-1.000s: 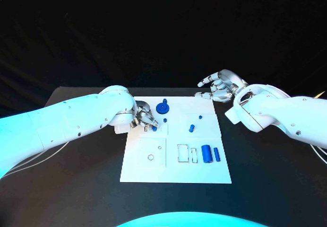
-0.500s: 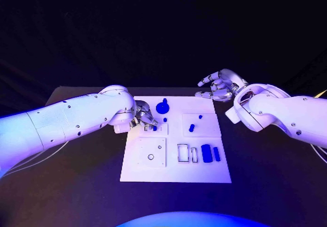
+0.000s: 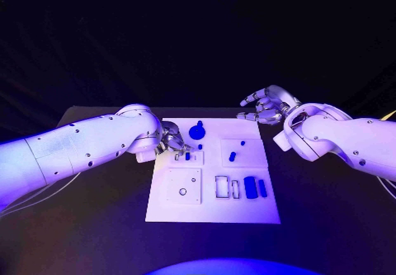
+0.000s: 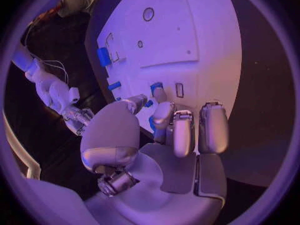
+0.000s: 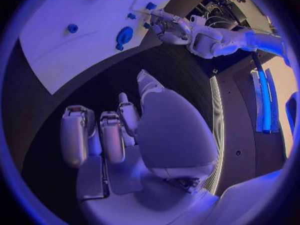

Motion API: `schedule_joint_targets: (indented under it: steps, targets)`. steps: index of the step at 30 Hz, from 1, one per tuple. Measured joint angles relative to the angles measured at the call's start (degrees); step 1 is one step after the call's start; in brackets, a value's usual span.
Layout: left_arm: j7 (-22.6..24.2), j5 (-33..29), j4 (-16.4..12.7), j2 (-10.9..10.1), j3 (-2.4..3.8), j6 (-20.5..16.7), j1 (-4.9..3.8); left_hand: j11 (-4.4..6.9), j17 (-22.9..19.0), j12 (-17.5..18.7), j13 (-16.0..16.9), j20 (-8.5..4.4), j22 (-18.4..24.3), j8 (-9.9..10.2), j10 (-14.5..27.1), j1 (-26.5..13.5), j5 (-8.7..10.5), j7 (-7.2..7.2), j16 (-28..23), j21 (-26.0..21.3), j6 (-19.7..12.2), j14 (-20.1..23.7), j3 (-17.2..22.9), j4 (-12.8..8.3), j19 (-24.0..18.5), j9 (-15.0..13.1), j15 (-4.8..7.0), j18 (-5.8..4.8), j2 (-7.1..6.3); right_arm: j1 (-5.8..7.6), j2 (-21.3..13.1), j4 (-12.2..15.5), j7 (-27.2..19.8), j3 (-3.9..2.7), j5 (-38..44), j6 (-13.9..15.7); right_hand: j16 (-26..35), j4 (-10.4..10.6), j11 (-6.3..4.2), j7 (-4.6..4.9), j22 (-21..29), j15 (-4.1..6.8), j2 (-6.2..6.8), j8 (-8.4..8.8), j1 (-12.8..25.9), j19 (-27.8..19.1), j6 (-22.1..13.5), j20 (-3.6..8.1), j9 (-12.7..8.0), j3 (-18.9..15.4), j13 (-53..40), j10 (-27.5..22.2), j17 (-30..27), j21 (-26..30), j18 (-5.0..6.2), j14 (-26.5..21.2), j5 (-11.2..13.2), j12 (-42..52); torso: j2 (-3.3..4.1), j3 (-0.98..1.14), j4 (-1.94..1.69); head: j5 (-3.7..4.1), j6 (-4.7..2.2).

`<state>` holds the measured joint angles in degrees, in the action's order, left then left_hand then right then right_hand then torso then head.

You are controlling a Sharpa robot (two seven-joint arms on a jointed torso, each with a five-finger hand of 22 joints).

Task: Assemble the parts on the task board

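Observation:
The white task board [image 3: 248, 209] lies mid-table. My left hand [image 3: 173, 141] hovers over its far left square, and its fingertips [image 4: 159, 116] are just above a small blue part [image 3: 186, 155] in the plate. A blue gear-like piece [image 3: 197, 131] stands just beyond that hand. A small peg [image 3: 242, 141] and an oblong piece [image 3: 232, 155] sit on the far right square. Two blue cylinders [image 3: 250, 187] lie at the near right beside empty slots. My right hand [image 3: 265, 106] hovers past the board's far right corner, its fingers [image 5: 112, 135] apart and holding nothing.
The black table [image 3: 99, 217] runs wide on both sides of the board. A near left square with round holes [image 3: 183, 189] carries no parts. Cables [image 3: 50, 192] trail off the table's left side under my left arm.
My left hand has shifted very slightly over the far left square, off the blue part. The right hand has stayed in place.

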<state>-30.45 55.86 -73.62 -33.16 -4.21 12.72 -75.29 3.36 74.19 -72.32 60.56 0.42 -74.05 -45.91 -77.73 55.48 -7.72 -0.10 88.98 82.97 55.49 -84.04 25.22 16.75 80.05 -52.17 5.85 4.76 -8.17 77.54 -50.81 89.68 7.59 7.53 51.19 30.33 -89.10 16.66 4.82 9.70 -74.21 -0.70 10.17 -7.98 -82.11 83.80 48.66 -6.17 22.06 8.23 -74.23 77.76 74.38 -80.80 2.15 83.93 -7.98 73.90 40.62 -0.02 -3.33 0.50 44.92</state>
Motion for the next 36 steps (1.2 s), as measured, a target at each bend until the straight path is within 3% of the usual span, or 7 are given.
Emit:
schedule_joint_targets:
  steps: [4,7,9,12,14,26,36]
  targets:
    - [0.03,-0.82,-0.59,-1.12,1.44,-0.82,-0.07,-0.48,0.00,1.45,-0.88,0.00,0.73,0.68,0.55,0.00,0.09,0.90,0.00,-0.05,-0.94,0.00,-0.63,-0.62,-0.02,-0.18,-0.01,0.00,0.00,-0.01,-0.05,-0.09,-0.02,0.00,-0.02,0.03,0.00,0.00,0.00,0.00,0.00,0.00,0.00,0.00,0.00,0.00,0.00,0.00,-0.10,0.00,0.00,0.00,0.00,0.00,0.00,0.00,0.00,0.00,-0.03,0.00,-0.04,0.05,-0.23]
    - [0.10,-1.43,-0.63,-1.86,2.50,-0.98,-0.28,-1.11,0.00,2.50,-2.28,0.62,2.20,2.58,2.16,0.00,0.09,1.45,-0.01,-0.13,-2.28,0.01,-0.64,-0.62,-0.65,-0.17,-0.05,0.02,0.00,-0.01,-0.09,-0.18,-0.03,0.00,-0.04,0.04,0.00,0.00,0.00,0.00,0.00,0.00,0.00,0.00,0.00,0.00,0.00,0.00,-0.11,0.00,0.00,0.00,0.00,0.00,0.00,0.00,0.00,0.00,-0.08,0.00,-0.08,0.05,-0.38]
    - [0.19,-1.67,-0.28,-2.28,3.14,-0.98,-0.62,-2.15,0.00,3.20,-3.62,1.48,3.46,5.53,3.85,0.07,0.08,2.97,-0.06,-1.21,-5.06,0.76,-0.66,-0.62,-1.52,0.19,-1.17,0.03,0.04,-0.01,-0.12,-0.27,-0.03,0.00,-0.05,0.04,0.00,0.00,0.00,0.00,0.00,0.00,0.00,0.00,0.00,0.00,0.00,0.00,-0.12,0.00,0.00,0.00,0.00,0.00,0.00,0.00,0.00,0.00,-0.10,0.01,-0.12,0.02,-0.58]
    - [0.39,-1.72,1.31,-2.59,3.77,-1.01,-1.45,-3.55,0.00,3.64,-4.58,2.49,3.98,10.32,5.25,2.81,0.07,4.79,-0.06,-1.23,-6.87,0.51,-4.82,-0.08,-2.52,3.13,-2.57,0.03,0.38,-0.01,-0.20,-0.34,-0.03,0.00,-0.07,0.04,0.00,0.00,0.00,0.00,0.00,0.00,0.00,0.00,0.00,0.00,0.00,0.00,-0.12,0.00,0.00,0.00,0.00,0.00,0.00,0.00,0.00,0.00,-0.11,0.01,-0.15,-0.15,-0.86]
    - [0.57,-1.50,2.71,-2.56,4.01,-1.11,-1.90,-3.57,0.00,3.64,-4.68,2.46,4.36,11.22,5.27,3.15,0.07,4.80,-0.06,-1.24,-6.86,0.49,-4.83,-0.08,-2.48,3.24,-2.58,0.03,0.69,-0.01,-0.22,-0.40,-0.03,0.00,-0.08,0.03,0.00,0.00,0.00,0.00,0.00,0.00,0.00,0.00,0.00,0.00,0.00,0.00,-0.12,0.00,0.00,0.00,0.00,0.00,0.00,0.00,0.00,0.00,-0.10,0.01,-0.16,-0.26,-1.04]
    - [1.14,0.68,9.09,0.18,4.13,-0.89,-2.22,-4.07,0.00,3.65,-5.25,2.77,4.71,11.98,5.77,4.00,0.07,5.21,-0.06,-1.89,-7.29,0.21,-4.83,-0.09,-2.79,4.34,-2.89,0.03,0.78,-0.01,-0.17,-0.51,-0.02,0.01,-0.09,-0.06,0.00,0.00,0.00,0.00,0.00,0.00,0.00,0.00,0.00,0.00,0.00,0.00,-0.13,0.00,0.00,0.00,0.00,0.00,0.00,0.00,0.00,0.00,0.11,-0.13,-0.10,-0.76,-1.54]
    - [1.32,2.64,12.86,2.33,3.20,0.58,-2.09,-4.07,0.00,4.32,-5.85,2.79,5.06,12.67,5.78,4.21,0.07,5.22,-0.06,-1.89,-7.29,0.21,-4.83,-0.09,-2.81,4.55,-2.89,0.04,0.68,-0.01,-0.11,-0.53,-0.06,0.01,-0.10,-0.13,0.00,0.00,0.00,0.00,0.00,0.00,0.00,0.00,0.00,0.00,0.00,0.00,-0.14,0.00,0.00,0.00,0.00,0.00,0.00,0.00,0.00,0.00,0.10,-0.10,-0.07,-0.96,-1.26]
